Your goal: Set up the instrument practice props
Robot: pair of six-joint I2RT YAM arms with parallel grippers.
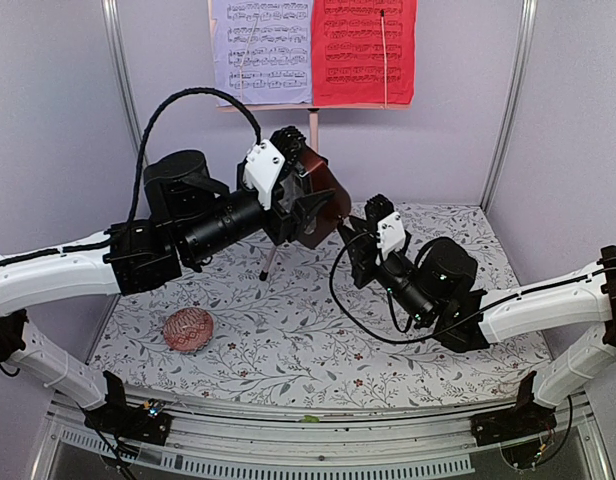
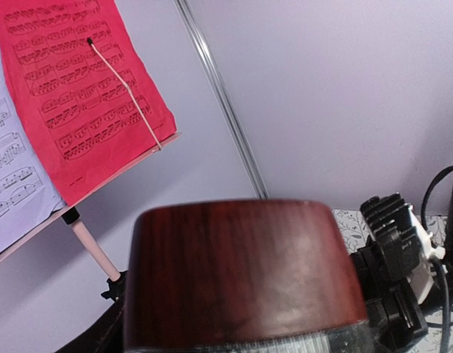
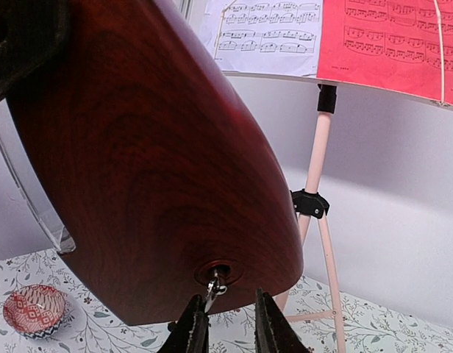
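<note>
Left fingers [image 1: 313, 212] grasp a dark red metronome [image 1: 330, 188] aloft; right fingers [image 3: 191, 331], slightly parted, sit just below its winding key [image 3: 214, 283].

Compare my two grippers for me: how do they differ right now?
The left gripper is clamped wide around the metronome and holds it in the air. The right gripper holds nothing, and its jaws stand only slightly apart. The left one is raised, while the right sits lower, its tips just under the small metal key in the metronome's side. Both are turned toward the metronome.
</note>
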